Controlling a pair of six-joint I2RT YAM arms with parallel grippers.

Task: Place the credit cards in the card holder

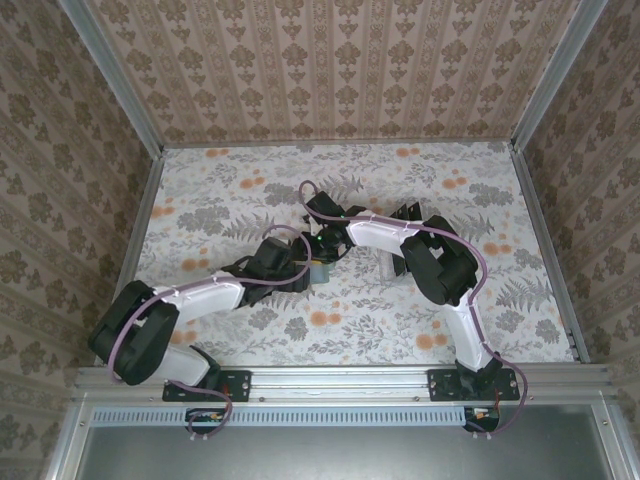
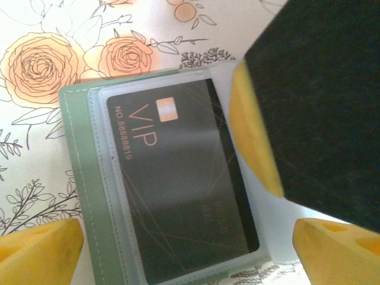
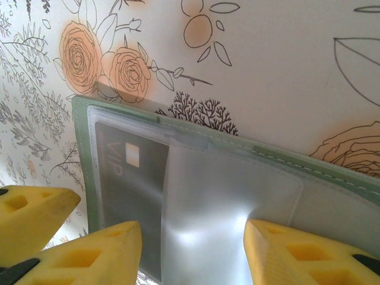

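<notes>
My right claw [image 3: 193, 255] is spread about halfway. Its 2 yellow fingers [image 3: 98, 252] come down on either side of a clear sleeve [image 3: 228, 196] that folds out from the open card holder [image 3: 83, 154]. The tips sit on or just over the plastic, and I cannot tell whether they actually pinch it. In the left wrist view, 1 of those fingers [image 2: 255, 136] lies against the sleeve's edge, just beside the credit card [image 2: 178, 196].

My left claw [image 2: 185, 255] is spread wide and holds nothing. Its 2 yellow tips sit at the bottom corners of its own view, 1 on each side of the holder.

The card holder lies flat and open on the counter [image 1: 220, 200], near the middle, right where both claws meet. 1 black credit card, marked VIP in orange with a row of digits, sits inside a clear pocket on the green half, tilted across the left wrist view.

From the top camera, both arms reach forward and bend inward. The left arm lies low across the counter from the near left. The right arm rises from the near right, folds at the elbow and comes down over the holder, so the 2 wrists crowd together and hide most of the holder.

The counter has a floral print, with patterned walls [image 1: 330, 70] around it.
</notes>
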